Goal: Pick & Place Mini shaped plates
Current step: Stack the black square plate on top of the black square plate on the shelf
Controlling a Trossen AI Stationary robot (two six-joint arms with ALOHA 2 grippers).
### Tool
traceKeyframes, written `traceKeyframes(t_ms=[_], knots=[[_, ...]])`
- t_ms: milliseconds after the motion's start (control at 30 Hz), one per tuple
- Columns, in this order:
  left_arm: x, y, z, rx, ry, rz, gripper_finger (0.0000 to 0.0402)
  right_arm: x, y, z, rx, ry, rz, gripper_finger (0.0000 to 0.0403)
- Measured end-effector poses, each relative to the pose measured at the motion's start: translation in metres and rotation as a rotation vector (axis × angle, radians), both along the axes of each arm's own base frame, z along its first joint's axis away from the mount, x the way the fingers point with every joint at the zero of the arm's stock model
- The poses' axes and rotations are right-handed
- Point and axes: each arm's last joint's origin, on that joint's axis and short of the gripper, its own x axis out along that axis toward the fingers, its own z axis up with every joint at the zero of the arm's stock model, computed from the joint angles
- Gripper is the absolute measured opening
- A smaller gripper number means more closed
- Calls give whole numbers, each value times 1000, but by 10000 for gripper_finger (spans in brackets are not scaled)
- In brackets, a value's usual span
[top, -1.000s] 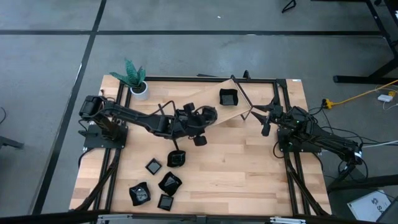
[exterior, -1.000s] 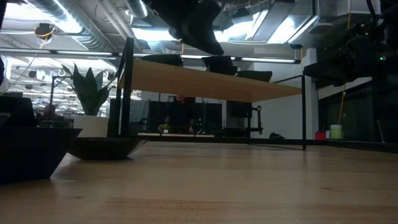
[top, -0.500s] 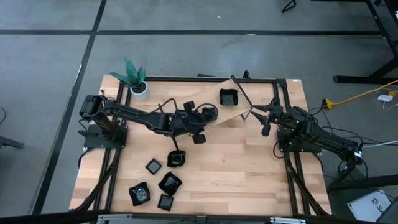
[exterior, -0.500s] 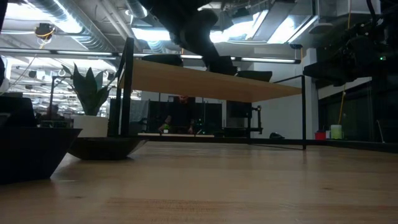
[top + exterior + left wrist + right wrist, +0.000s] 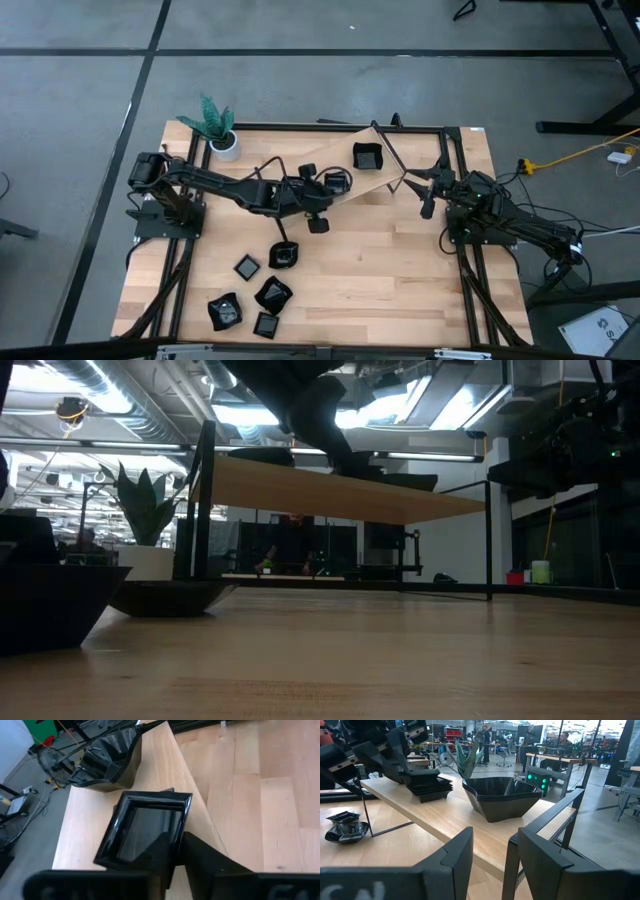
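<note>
One square plate point(image 5: 145, 832) sits on the raised shelf point(image 5: 375, 178) at frame centre, pinched by the left pincer point(image 5: 335, 183); right pincer point(image 5: 428, 190) waits spread.

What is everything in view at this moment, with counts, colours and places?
Table: one, pale wood, under both arms.
Raised shelf: one, pale wood board on a black frame, at the table's far side.
Plant: one, green, in a white pot, far left corner.
Loose mini plates: five, glossy black, mixed shapes, near-left part of the table.
Square plates: a stack, black, on the shelf; number unclear.
Deep wavy-rimmed dishes: a nested stack, black, on the shelf beside the square ones.
Left gripper: dark, at the square stack.
Right gripper: dark, open, by the shelf's right end.
</note>
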Motion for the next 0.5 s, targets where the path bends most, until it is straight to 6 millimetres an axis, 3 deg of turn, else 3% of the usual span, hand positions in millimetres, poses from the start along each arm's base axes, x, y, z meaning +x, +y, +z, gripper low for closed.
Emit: traceKeyframes(t_ms=[167,500], knots=[[1,0,1,2,-13,3,6,0,0,0,0,0,0,154],[4,0,6,5,-82,15,4,0,0,0,0,0,0,154]])
